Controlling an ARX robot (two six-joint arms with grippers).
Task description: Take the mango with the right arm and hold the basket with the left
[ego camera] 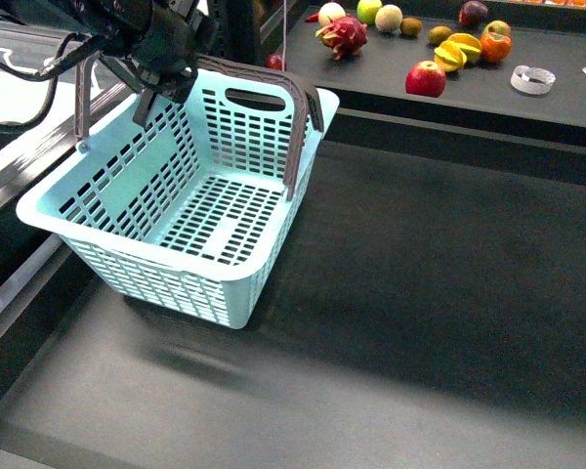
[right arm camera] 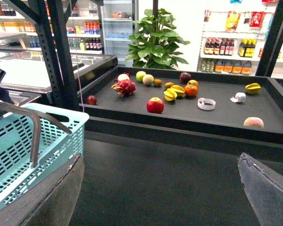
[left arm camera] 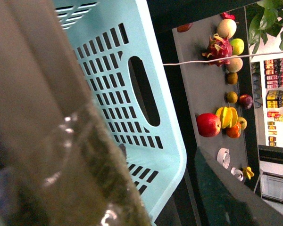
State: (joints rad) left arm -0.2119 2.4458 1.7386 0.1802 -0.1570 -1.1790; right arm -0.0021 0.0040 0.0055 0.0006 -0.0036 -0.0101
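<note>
Holding the basket (ego camera: 176, 278) by its raised handle (ego camera: 82, 98) with the left gripper (ego camera: 159, 90), at the upper left of the front view. Clamped with jaws pressed onto the handle's top bar, as far as the front view shows. Rendered in the left wrist view as a blurred grey-brown bar with glossy tape, filling the foreground, with the basket's slotted wall behind it. Casting a soft shadow on the black counter (ego camera: 420, 293) just in front of the basket's base. Standing over the basket's far wall: second handle (ego camera: 298, 127), darker brown.

Appearing in the right wrist view only: right gripper (right arm camera: 159, 188), jaws spread wide and pinching nothing, above the counter and near the basket's side.

Locating the mango (right arm camera: 253, 122): on the black shelf (right arm camera: 132, 110) behind the counter, near its front edge, toward the right end. Lying alone, well apart from the basket and from both grippers. Positioned in front of a star fruit (right arm camera: 253, 88), with a tape roll (right arm camera: 206, 103) to one side.

Grouped further along the shelf, toward the basket: apple (right arm camera: 155, 105), dragon fruit (right arm camera: 125, 87) and several smaller round fruits. Standing behind the shelf: plant (right arm camera: 155, 42).
</note>
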